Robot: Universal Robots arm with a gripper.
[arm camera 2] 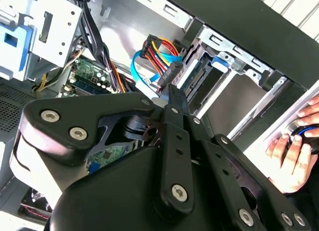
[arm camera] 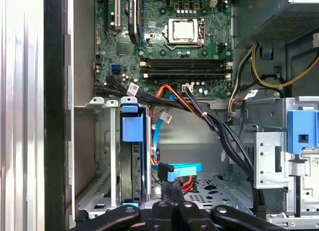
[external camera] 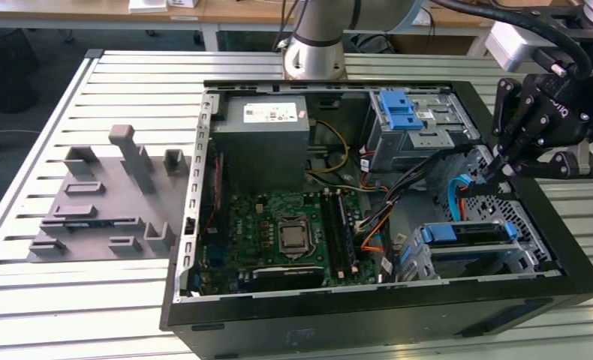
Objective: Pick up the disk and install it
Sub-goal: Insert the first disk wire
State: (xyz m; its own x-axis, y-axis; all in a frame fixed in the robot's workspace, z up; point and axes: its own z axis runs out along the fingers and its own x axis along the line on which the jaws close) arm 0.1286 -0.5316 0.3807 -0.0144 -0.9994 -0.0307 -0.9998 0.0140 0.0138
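Blue-railed disk (arm camera: 132, 159) stands on edge in its bay (arm camera: 102, 141), long axis toward the motherboard (arm camera: 184, 47); my gripper (arm camera: 171, 189) is closed.

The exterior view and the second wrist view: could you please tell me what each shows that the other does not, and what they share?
Exterior view: the grey fixture block on the slatted table and the CPU socket. Second wrist view: a person's hand beside the computer case. Shared: the gripper close to the blue data cable, and the disk seated in its drive bay.
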